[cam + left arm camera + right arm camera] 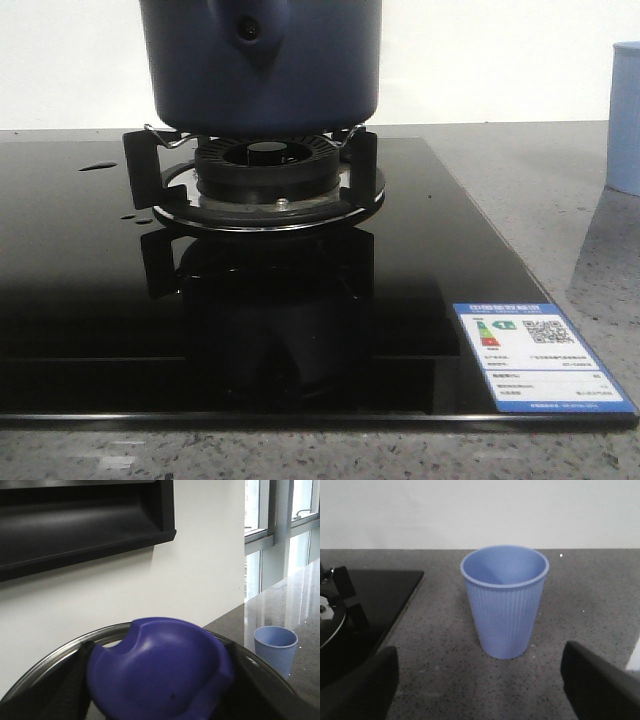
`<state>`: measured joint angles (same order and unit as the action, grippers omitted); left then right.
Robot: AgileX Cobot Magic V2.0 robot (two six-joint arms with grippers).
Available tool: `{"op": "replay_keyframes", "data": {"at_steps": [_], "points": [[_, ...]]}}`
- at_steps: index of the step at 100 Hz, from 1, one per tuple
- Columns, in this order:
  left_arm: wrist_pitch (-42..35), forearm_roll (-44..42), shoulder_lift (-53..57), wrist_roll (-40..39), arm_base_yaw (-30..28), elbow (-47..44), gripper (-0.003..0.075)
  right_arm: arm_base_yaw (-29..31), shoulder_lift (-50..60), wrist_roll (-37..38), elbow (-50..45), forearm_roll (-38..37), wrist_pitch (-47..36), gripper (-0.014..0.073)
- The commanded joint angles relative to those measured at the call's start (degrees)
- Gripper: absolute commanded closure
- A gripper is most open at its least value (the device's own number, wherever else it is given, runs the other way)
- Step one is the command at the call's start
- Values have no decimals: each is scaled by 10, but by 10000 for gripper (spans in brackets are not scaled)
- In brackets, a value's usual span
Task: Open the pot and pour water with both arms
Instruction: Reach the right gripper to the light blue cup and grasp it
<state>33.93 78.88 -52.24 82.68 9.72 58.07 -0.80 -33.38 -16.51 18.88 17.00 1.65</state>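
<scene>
The dark navy pot (260, 70) stands on the gas burner's supports (270, 175), its handle mount with a small hole facing me; its top is cut off in the front view. In the left wrist view my left gripper (160, 680) is shut on the lid's blue knob (160, 665), a black finger pressed against each side, with the lid's steel rim (55, 657) curving behind. Whether the lid is lifted off the pot cannot be seen. My right gripper (480, 685) is open just above the speckled counter, facing the light blue ribbed cup (504, 602) a short way ahead.
The glossy black cooktop (80, 300) carries an energy label (535, 360) at its near right corner. The cup (625, 120) stands on the grey counter right of the hob. A dark range hood (85, 520) and a window (280, 510) show behind the lid.
</scene>
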Motion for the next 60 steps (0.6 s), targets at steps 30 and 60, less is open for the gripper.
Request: {"op": "replay_keyframes", "data": {"at_steps": [30, 60], "points": [[-19, 38, 6, -7, -2, 18, 435, 1, -119, 1, 16, 21, -156, -43], [-20, 38, 6, -7, -2, 18, 435, -1, -206, 25, 16, 21, -242, -43]]}}
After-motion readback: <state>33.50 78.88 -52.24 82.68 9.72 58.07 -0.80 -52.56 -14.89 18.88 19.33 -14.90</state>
